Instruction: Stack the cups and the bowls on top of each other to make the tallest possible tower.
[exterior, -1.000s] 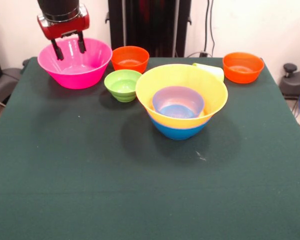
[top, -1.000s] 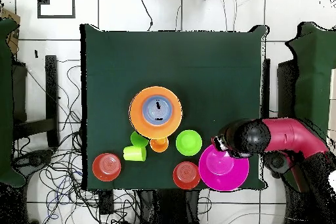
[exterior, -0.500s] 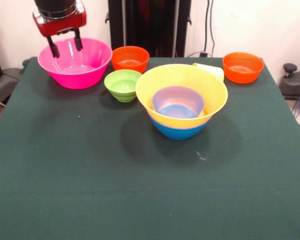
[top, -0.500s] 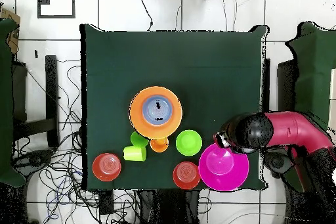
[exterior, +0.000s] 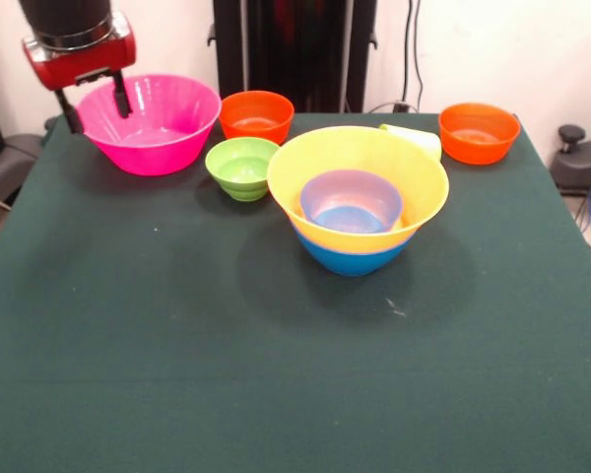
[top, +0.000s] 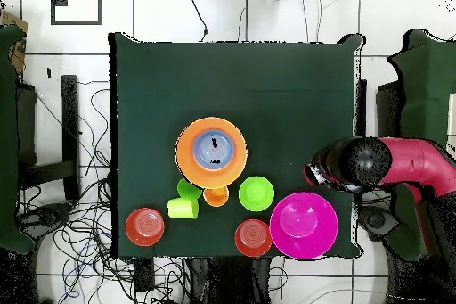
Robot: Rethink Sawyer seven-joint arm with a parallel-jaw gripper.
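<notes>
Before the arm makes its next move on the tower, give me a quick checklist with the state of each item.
1. Pincer open and empty: ok.
2. Pincer lined up over the pink bowl: not ok, it is in the air off to one side.
3. Pink bowl upright and empty: ok.
4. The tower upright, small blue bowl nested in the yellow-orange bowl: ok.
5. Green bowl clear of the tower: ok, a gap shows.
6. Cups behind the tower reachable: cannot tell, mostly hidden in front view.

The gripper [exterior: 95, 101] was seen with fingers spread, empty, beside the pink bowl [exterior: 150, 128]. A small blue bowl [exterior: 352, 202] was nested in the yellow bowl [exterior: 320, 158] atop a blue one.
</notes>
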